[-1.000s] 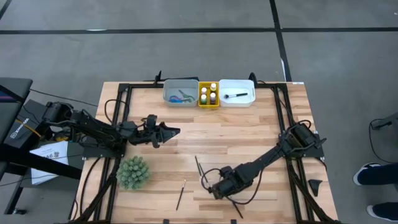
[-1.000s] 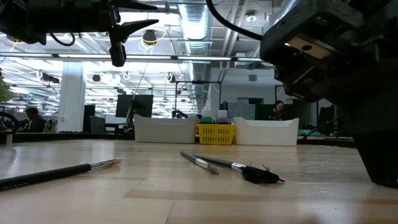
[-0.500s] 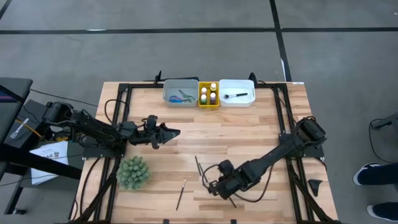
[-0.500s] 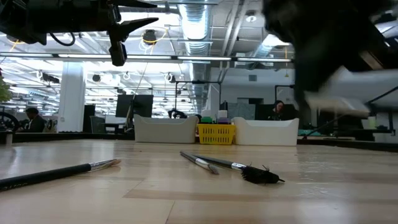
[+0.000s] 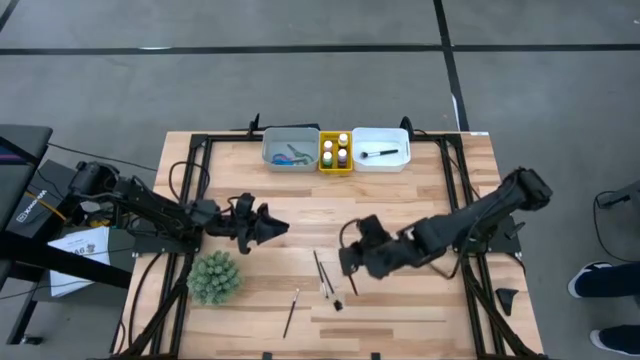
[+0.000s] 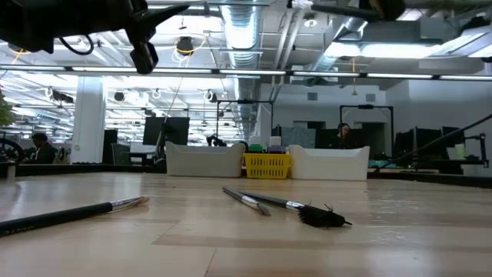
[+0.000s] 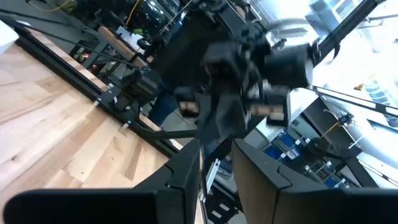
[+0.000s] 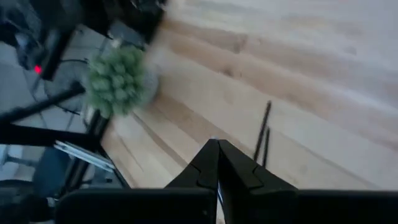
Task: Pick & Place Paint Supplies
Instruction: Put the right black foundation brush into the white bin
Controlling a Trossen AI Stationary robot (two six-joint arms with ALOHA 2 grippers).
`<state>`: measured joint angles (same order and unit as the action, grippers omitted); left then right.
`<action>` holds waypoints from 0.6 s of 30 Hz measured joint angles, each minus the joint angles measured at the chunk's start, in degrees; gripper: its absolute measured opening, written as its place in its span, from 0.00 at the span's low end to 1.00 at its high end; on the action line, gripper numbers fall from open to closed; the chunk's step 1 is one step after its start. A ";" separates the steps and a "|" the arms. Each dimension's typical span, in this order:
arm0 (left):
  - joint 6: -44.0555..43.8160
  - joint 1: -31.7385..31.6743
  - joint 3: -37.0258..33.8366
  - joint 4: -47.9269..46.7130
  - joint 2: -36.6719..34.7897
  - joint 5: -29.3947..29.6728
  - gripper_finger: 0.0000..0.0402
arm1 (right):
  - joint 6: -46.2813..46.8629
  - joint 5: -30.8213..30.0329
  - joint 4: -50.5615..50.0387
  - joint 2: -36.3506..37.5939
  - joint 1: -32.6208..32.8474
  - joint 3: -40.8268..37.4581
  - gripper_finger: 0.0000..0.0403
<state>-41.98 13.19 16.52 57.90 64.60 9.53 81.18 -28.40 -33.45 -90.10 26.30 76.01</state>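
My right gripper [image 5: 349, 266] hangs shut above the middle of the table, with a thin dark brush [image 5: 354, 284] in its fingers. Two more brushes [image 5: 322, 272] lie flat on the wood just left of it, and a third brush [image 5: 291, 312] lies nearer the front edge. My left gripper [image 5: 280, 228] floats open above the table's left half, level, with nothing between its fingers [image 7: 186, 177]. At the far edge, scissors lie in the grey tray [image 5: 272, 158], paint bottles stand in the yellow tray [image 5: 335, 167] and a brush lies in the white tray [image 5: 400, 160]. My right gripper pinches the thin brush between its two shut fingers [image 8: 208, 158], slanting down from the table's right. The fingers hide which part of the handle they have. The brush's free length [image 5: 355, 288] sticks out toward the near edge, lifted clear of the table.
A spiky green plant ball [image 5: 214, 277] sits at the near left, close under my left arm. Black frame rails [image 5: 452, 190] and cables run along both side edges. Bare wood lies between the trays and the loose brushes.
My right gripper has risen from the near edge, tipped up and gone toward the table's middle, lifting the brush clear of the wood. My left gripper has swung a little toward the near edge.
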 joint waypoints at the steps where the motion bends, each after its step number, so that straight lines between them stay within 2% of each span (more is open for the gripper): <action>1: 0.08 0.43 0.01 -0.01 0.00 0.52 0.22 | -0.92 -0.11 0.31 0.72 -0.68 0.00 0.00; 9: 1.71 1.57 0.01 -0.04 0.00 4.18 0.22 | -9.27 0.09 2.42 3.27 -7.11 0.02 0.00; 18: 1.60 1.55 0.04 -0.54 0.00 4.93 0.22 | -19.08 3.39 -6.12 8.28 -16.77 0.13 0.00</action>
<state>-40.38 14.74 16.56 57.36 64.60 14.46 62.10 -25.01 -39.57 -81.82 9.53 76.14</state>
